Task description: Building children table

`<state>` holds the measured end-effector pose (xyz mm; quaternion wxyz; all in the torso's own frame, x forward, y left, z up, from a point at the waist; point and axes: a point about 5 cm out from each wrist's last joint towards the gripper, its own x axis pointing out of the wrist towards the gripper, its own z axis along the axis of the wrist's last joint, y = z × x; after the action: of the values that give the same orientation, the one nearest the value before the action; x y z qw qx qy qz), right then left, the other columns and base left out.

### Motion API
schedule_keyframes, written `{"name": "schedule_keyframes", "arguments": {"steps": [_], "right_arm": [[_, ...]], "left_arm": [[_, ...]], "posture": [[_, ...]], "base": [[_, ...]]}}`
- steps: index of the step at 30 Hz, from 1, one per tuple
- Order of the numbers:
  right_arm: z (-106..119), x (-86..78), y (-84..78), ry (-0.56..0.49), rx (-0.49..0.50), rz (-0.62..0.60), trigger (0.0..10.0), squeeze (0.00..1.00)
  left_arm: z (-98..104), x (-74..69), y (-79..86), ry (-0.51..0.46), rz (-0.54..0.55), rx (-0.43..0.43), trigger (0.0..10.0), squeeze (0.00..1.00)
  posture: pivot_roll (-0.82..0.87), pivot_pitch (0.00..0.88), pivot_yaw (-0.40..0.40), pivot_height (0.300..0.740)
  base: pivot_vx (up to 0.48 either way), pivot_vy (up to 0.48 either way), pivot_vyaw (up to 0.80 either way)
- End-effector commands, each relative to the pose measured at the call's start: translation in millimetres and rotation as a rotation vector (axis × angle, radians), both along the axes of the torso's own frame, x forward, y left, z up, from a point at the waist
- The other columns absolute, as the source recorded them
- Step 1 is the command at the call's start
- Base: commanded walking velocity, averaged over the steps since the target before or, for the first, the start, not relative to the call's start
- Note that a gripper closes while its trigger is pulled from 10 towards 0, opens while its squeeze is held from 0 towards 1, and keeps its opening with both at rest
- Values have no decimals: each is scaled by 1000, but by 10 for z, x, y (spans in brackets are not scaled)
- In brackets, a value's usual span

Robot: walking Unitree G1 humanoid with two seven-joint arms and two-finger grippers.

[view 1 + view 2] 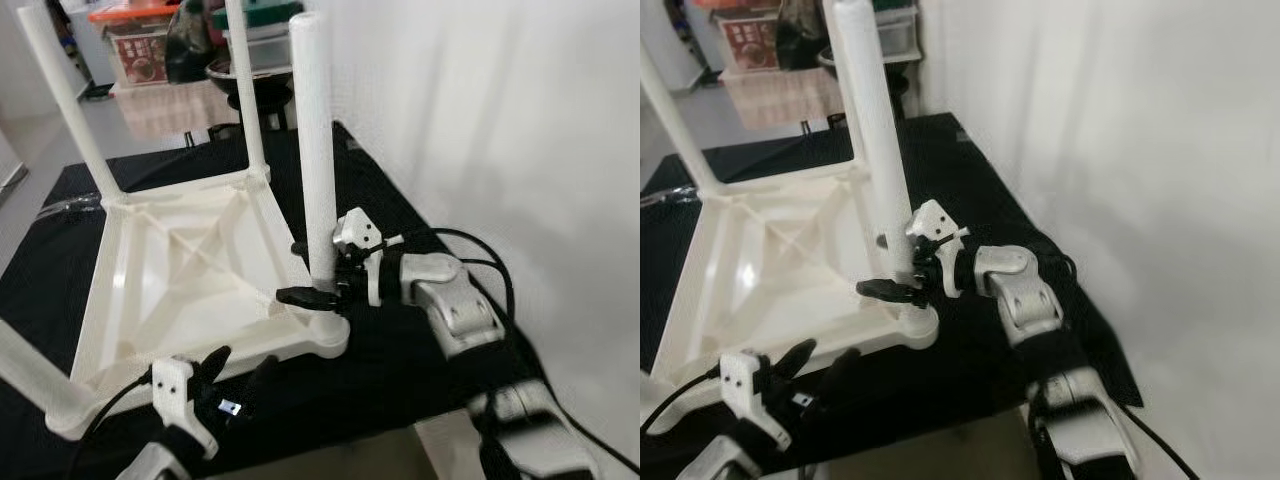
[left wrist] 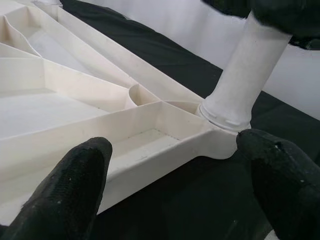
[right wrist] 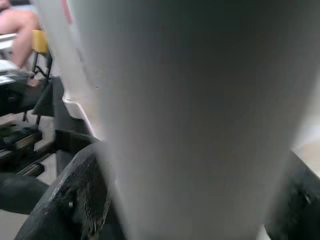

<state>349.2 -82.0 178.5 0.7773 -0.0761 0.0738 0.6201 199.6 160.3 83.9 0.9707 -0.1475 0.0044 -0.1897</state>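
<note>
Right gripper (image 1: 318,281) jaws clamped low on upright white table leg (image 1: 316,150), axis vertical in corner socket (image 1: 328,328); left gripper (image 1: 235,365) jaws open near tabletop (image 1: 190,270) edge.

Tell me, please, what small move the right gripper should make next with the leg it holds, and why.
Probably press or twist the white leg down while the right gripper grips it low: it stands upright in the upturned tabletop's corner socket, and the open left gripper waits by the edge.
</note>
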Motion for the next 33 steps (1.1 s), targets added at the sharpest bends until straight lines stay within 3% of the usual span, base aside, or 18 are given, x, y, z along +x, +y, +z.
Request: {"name": "schedule_keyframes", "arguments": {"steps": [1,3,4,17,19,20,21,22,23,24,25,33], "right_arm": [[13,53,75,26,-4,4,7843,0],[23,84,70,36,3,-17,7843,0],[13,114,41,47,-5,-38,0,0],[-137,113,-231,68,-8,-97,0,0],[-236,55,-260,75,-1,-168,0,0],[-406,4,-190,77,3,-398,0,0],[-687,-253,-75,95,-79,-606,0,0],[-687,-253,-75,95,-79,-606,0,0],[-819,-498,22,106,-100,-718,0,0],[-819,-498,22,106,-100,-718,0,0],[-866,-664,113,127,-100,-758,0,0],[-698,-481,75,103,-32,-720,0,0]], "left_arm": [[-34,-2,30,18,13,10,10000,0],[-35,0,31,19,13,10,10000,0],[-38,0,30,20,10,10,10000,0],[-33,-3,6,19,-1,3,10000,0],[-27,-10,3,17,1,2,10000,0],[-21,-24,7,15,3,3,10000,0],[-5,-32,22,13,5,3,10000,0],[-5,-32,22,13,5,3,10000,0],[5,-35,35,11,6,2,10000,0],[5,-35,35,11,6,2,10000,0],[7,-27,43,13,3,7,10000,0],[1,4,20,20,-26,-3,10000,0]], "posture": [[22,0,45,740],[22,0,45,740],[23,0,48,740],[12,0,41,740],[10,0,32,740],[2,0,21,740],[-7,0,29,740],[-7,0,29,740],[-12,0,36,740],[-12,0,36,740],[-35,0,58,740],[-37,0,56,740]], "base": [[0,0,0],[0,0,0],[0,0,0],[0,0,0],[0,0,0],[0,0,0],[0,0,0],[0,0,0],[0,0,0],[0,0,0],[0,0,0],[0,0,0]]}}
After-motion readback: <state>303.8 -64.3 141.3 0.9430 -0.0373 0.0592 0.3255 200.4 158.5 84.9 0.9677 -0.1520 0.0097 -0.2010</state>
